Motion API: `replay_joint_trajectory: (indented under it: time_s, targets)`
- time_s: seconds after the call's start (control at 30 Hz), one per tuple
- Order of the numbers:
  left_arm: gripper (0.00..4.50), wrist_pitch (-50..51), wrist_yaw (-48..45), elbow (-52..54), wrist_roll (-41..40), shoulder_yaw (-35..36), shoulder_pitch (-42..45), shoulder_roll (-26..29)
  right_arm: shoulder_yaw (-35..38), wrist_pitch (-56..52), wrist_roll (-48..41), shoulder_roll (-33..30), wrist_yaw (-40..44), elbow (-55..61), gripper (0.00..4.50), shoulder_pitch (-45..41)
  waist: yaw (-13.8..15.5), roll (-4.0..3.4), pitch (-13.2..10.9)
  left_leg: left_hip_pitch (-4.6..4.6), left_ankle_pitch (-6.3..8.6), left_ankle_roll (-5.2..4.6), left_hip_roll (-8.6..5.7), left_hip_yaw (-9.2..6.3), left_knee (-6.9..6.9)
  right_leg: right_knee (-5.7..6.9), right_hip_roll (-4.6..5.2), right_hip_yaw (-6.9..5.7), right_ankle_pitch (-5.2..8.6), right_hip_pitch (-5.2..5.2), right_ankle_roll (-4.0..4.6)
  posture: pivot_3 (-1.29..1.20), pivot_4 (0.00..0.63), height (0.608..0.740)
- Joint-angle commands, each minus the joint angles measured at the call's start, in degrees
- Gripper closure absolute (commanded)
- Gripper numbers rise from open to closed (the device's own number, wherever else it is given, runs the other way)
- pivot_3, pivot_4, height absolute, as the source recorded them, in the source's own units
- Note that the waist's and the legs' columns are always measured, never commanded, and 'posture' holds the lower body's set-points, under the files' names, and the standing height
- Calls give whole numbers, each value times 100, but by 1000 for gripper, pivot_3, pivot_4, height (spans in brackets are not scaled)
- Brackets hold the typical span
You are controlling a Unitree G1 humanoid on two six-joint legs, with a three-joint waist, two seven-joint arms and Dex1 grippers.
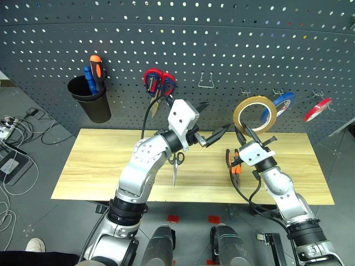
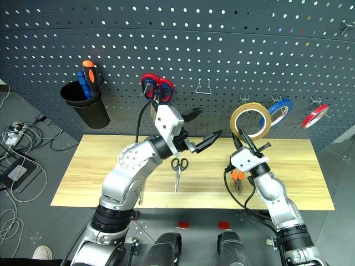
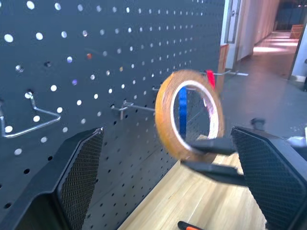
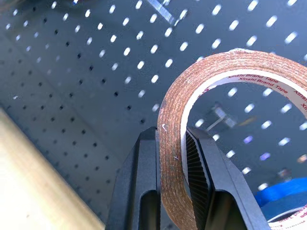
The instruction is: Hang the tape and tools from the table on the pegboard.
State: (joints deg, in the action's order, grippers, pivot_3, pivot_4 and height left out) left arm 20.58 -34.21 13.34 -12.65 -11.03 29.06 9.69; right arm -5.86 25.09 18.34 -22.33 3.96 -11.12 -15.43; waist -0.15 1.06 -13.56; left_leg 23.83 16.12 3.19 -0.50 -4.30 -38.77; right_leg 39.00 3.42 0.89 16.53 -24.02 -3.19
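black cup (image 1: pixel 90 103), orange and blue screwdrivers (image 1: pixel 92 72) inside

Right hand (image 4: pixel 170 167) pinching tape (image 4: pixel 201 96) before pegboard (image 4: pixel 81 62).

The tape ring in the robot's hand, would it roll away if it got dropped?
Probably yes. The tape is a round hoop with a wide hollow middle, so on its edge it could roll across the table. It looks stiff, keeping its shape while the right hand pinches its wall, and likely light.
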Motion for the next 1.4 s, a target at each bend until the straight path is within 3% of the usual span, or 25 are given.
replay_joint_trajectory:
  time_s: [0.03,0.37,0.77,0.8,0.97,1.1,1.27,1.4]
  targets:
    - [0,-163,33,85,17,-66,110,-49,154,125,-326,-26,150,-157,4043,-297,0,0,0,0,0,0,0,0,0,0,0,0,0,0,0,64,162,740]
    - [0,-145,11,73,24,-80,137,-67,229,-82,-796,71,480,-561,4043,-664,5,0,0,0,0,0,2,0,-3,2,-1,-1,0,-1,0,63,170,740]
    - [0,-173,-27,93,22,-87,-1,-17,271,-615,-956,137,688,28,190,-69,7,-2,2,0,0,-1,2,1,-5,6,-1,0,0,-2,0,57,179,740]
    - [0,-180,-34,91,22,-98,-39,-10,271,-678,-954,140,697,145,43,11,8,-2,2,0,0,-1,2,1,-5,6,-1,0,0,-1,0,57,179,740]
    - [0,-168,-116,165,-23,-150,-396,123,413,-1594,-1302,120,1012,1049,43,619,9,-6,4,0,1,-2,2,-1,-6,6,-1,1,0,-1,0,49,199,740]
    - [0,-319,-412,-14,36,-243,-1015,491,355,-3040,-1529,-79,1533,1895,43,1004,-4,-8,4,-4,2,-4,4,0,-6,8,-3,4,0,1,1,32,230,740]
    - [0,-482,-771,-220,54,-269,-1593,964,544,-5663,-2046,267,1531,2354,43,721,-37,-9,-2,-6,5,-8,7,-13,-4,8,-8,2,0,2,1,22,269,740]
    - [0,-567,-906,-346,116,-254,-1752,1211,737,-6985,-2327,577,1395,2253,43,265,-32,-12,-27,-7,15,-26,7,-24,-6,6,-7,2,0,8,2,33,309,740]
